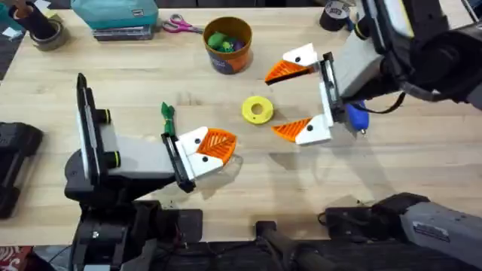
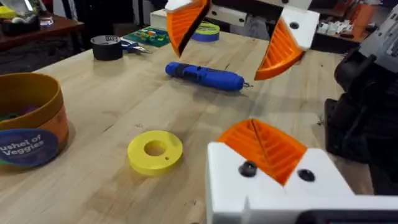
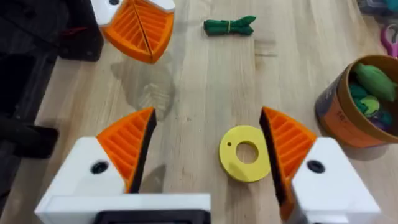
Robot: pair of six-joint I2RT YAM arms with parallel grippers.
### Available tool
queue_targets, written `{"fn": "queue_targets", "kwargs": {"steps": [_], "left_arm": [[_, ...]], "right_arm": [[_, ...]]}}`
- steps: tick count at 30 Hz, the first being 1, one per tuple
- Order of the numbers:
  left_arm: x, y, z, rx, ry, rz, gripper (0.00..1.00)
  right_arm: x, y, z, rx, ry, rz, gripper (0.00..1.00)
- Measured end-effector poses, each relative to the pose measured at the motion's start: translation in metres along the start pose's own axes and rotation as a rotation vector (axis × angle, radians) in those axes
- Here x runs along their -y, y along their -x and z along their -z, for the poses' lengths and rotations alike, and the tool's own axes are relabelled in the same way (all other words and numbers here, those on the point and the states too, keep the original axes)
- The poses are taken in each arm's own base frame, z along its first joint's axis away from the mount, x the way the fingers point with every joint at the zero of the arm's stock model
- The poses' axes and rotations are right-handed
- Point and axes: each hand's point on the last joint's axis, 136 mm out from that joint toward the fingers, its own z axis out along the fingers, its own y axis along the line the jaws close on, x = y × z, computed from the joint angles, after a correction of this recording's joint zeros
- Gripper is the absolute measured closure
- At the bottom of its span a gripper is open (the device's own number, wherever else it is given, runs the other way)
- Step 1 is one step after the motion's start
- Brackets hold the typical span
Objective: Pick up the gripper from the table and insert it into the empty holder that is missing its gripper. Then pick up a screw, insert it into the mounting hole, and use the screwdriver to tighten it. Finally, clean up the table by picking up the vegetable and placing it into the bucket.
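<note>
Two arms rest over the table. The right gripper [image 1: 300, 96] stands spread wide above the yellow disc [image 1: 257, 109]; the left gripper [image 1: 211, 149] has its orange pads pressed together, nothing between them. The bucket [image 1: 228, 44] already holds vegetables (one green vegetable [image 1: 167, 113] lies outside). The screwdriver [image 2: 205, 76] lies idle under the right gripper.

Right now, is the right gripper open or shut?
Open. In the overhead view the right gripper has its two orange-padded fingers spread far apart; its wrist view shows the yellow ring-shaped disc between them, untouched.
</note>
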Motion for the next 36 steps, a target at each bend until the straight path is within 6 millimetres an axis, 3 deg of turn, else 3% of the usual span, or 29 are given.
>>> {"fn": "queue_targets", "kwargs": {"steps": [4,5,7,15,24,33,36], "left_arm": [[0.0,0.0,0.0,0.0,0.0,0.0,0.997],[0.0,0.0,0.0,0.0,0.0,0.0,0.997],[0.0,0.0,0.0,0.0,0.0,0.0,0.997],[0.0,0.0,0.0,0.0,0.0,0.0,0.997],[0.0,0.0,0.0,0.0,0.0,0.0,0.997],[0.0,0.0,0.0,0.0,0.0,0.0,0.997],[0.0,0.0,0.0,0.0,0.0,0.0,0.997]], "right_arm": [[0.004,-0.005,0.001,-0.028,-0.02,-0.06,0.004],[0.013,-0.009,0.005,-0.077,-0.069,-0.193,0.003],[0.026,-0.005,0.012,-0.104,-0.131,-0.276,0.004],[0.065,0.01,0.063,-0.243,-0.436,-0.614,0.003],[0.072,0.001,0.137,-0.446,-0.799,-0.822,0.003],[0.076,-0.009,0.154,-0.487,-0.904,-0.862,0.003],[0.085,-0.04,0.174,-0.52,-0.978,-1.017,0.004]]}}
